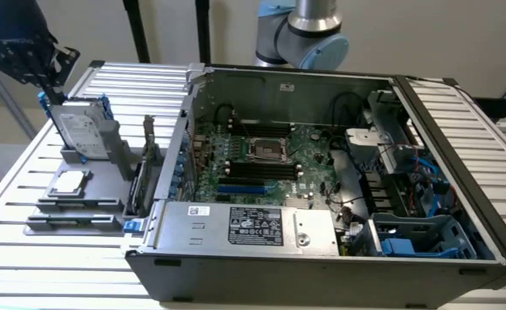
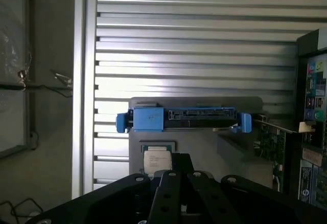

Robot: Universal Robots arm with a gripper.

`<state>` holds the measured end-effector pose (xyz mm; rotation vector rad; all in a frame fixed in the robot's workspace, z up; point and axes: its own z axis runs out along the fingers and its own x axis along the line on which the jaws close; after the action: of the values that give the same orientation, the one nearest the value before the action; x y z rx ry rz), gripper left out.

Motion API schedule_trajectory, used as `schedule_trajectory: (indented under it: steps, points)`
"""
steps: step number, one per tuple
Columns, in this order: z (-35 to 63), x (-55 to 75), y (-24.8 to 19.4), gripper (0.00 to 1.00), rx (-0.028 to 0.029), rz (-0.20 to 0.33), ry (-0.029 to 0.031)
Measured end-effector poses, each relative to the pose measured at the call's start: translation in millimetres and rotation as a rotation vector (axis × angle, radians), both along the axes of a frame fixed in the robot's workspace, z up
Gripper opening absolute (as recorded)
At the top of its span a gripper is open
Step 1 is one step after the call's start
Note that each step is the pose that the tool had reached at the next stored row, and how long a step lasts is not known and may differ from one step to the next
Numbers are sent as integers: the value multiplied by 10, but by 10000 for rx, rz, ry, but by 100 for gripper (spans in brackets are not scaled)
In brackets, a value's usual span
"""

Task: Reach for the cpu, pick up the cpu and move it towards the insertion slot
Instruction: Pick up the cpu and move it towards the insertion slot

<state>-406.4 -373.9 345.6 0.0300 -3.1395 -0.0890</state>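
While the tool (image 2: 181, 162) hangs short of the cpu (image 1: 70, 183), its grip is empty.

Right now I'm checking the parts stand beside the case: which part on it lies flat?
The cpu: the small silver square lying flat. The hard drive with blue rails and the circuit card stand on edge.

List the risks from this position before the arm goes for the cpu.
1. The gripper hangs above the upright hard drive, which stands right beside the cpu; a descent could clip the drive's blue rails.
2. The cpu lies flat in the grey holder, so a grasp may slip or miss.
3. The insertion slot sits inside the case, past the case wall; a low carry might strike that wall.
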Motion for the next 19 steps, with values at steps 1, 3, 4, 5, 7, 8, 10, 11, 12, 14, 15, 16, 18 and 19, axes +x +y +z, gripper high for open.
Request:
schedule_trajectory:
  steps: [1, 3, 4, 5, 7, 8, 10, 11, 12, 14, 15, 16, 18, 19]
  points:
    - [-1, -1, 0, 11, -1, 0, 2]
    - [-9, -14, -4, 11, -2, 2, 3]
    - [-17, -23, -9, 11, -1, 1, 0]
    - [-24, -37, -17, 11, -1, 0, 0]
    - [-39, -75, -39, 11, -1, 1, 0]
    - [-47, -95, -55, 11, 1, 0, -2]
    - [-58, -130, -108, 11, -1, 1, 1]
    - [-61, -141, -139, 11, -1, 0, 3]
    - [-65, -150, -169, 11, -1, 0, 6]
    - [-73, -162, -228, 11, -1, 0, 21]
    - [-79, -168, -253, 11, -1, 0, 31]
    - [-84, -173, -277, 11, -2, 0, 46]
    - [-100, -185, -312, 11, -10, 1, 66]
    - [-110, -193, -323, 11, -19, 0, 73]
